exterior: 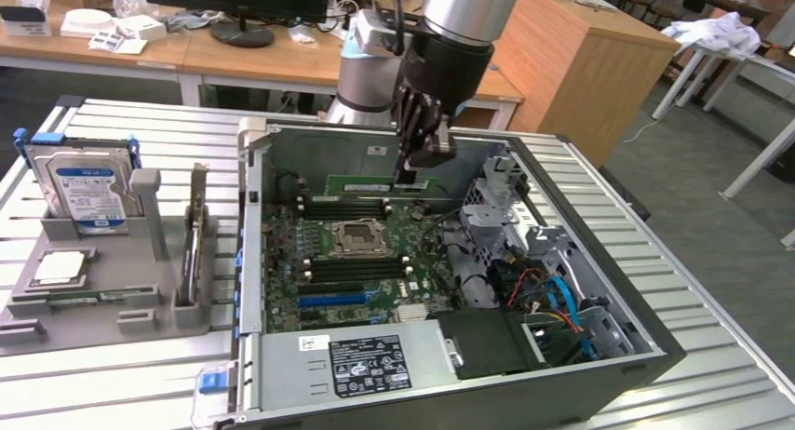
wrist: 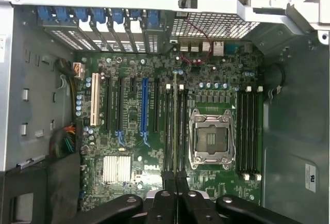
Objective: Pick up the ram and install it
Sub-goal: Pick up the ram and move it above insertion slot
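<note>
The tool [exterior: 407, 178] was clenched on the ram [exterior: 367, 182], held edge-down above the motherboard [exterior: 311, 262], at twelve o'clock from the processor socket [exterior: 354, 235] in the exterior view.

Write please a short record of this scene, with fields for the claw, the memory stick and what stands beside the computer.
claw: shut on the memory stick
stick position: inside the open computer case, over the black slots beside the processor socket
beside the case: hard drive upright in a grey holder
</note>
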Robot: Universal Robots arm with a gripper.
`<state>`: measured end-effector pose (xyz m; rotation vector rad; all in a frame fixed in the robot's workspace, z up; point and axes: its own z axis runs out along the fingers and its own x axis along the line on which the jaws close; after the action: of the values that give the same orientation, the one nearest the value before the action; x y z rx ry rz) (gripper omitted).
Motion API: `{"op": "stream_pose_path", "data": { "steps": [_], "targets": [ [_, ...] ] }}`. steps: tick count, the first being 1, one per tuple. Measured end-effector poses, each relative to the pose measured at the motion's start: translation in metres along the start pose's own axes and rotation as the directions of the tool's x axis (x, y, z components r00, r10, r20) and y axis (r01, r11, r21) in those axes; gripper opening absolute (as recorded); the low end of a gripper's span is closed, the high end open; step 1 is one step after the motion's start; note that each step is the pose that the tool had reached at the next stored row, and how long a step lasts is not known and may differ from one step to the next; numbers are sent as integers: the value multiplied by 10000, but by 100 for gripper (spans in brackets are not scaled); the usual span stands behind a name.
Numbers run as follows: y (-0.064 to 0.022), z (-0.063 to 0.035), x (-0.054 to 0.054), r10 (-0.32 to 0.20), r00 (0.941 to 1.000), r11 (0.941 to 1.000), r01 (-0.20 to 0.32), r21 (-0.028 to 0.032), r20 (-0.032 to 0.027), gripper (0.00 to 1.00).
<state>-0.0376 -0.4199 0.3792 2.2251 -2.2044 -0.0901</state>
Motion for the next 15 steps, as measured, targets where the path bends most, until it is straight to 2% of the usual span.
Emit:
{"op": "stream_pose_path", "data": {
  "steps": [7, 15],
  "targets": [
    [-1, 12, -47, 283, 9996, 9996, -283, 9, 12, 11],
    [-2, 42, -48, 285, 9996, 9996, -285, 10, 12, 11]
  ]
}}
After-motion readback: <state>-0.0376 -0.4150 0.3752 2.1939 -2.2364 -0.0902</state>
